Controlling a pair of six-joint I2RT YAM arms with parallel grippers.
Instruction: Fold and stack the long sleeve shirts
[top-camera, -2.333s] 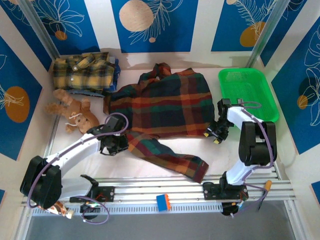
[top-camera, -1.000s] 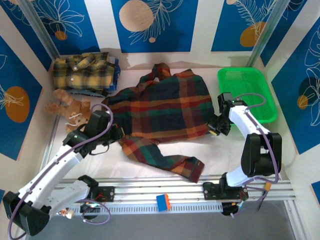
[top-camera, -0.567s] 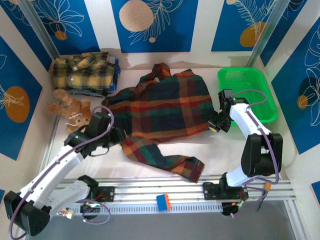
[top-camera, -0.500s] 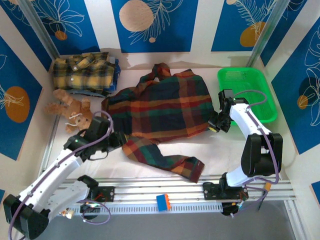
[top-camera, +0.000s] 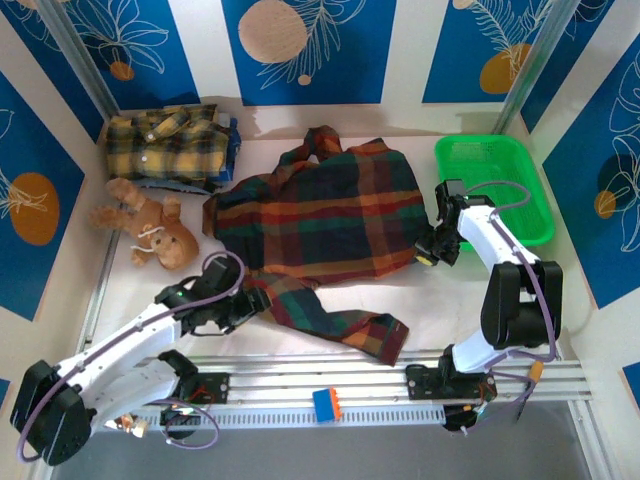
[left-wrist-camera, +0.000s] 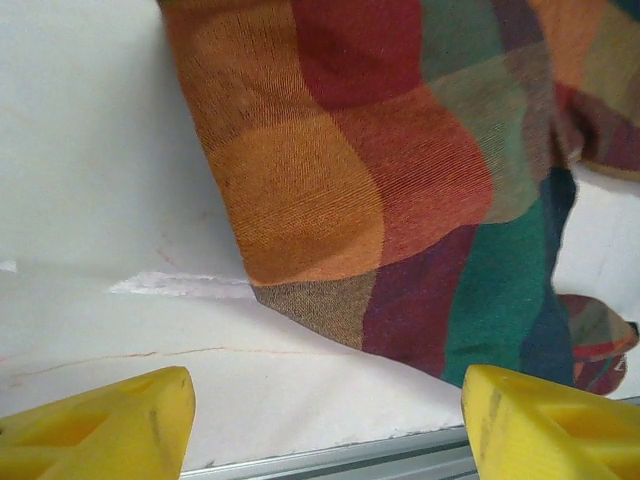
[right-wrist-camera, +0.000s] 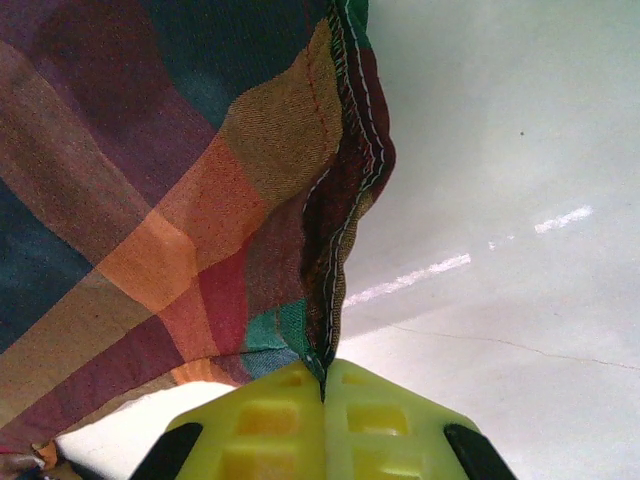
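Observation:
A dark green, navy, red and orange plaid shirt (top-camera: 320, 215) lies spread on the white table, one sleeve trailing toward the front rail. My right gripper (top-camera: 428, 256) is shut on its lower right hem (right-wrist-camera: 335, 300), the stitched edge pinched between the yellow fingers (right-wrist-camera: 385, 425). My left gripper (top-camera: 258, 298) stands open just off the sleeve's near left edge (left-wrist-camera: 400, 200), its yellow fingertips (left-wrist-camera: 110, 420) apart over bare table with no cloth between them. A folded yellow and black plaid shirt (top-camera: 165, 145) rests at the back left corner.
A brown teddy bear (top-camera: 150, 225) lies at the left, near the left arm. A green plastic basket (top-camera: 495, 185) stands at the back right, beside the right arm. The metal front rail (top-camera: 330, 380) carries a small blue and orange block (top-camera: 327, 404).
My left gripper let go of the shirt's left edge, opened, and drew back toward the front rail. The cloth's left side has settled. My right gripper closed on the hem and lifted it a little.

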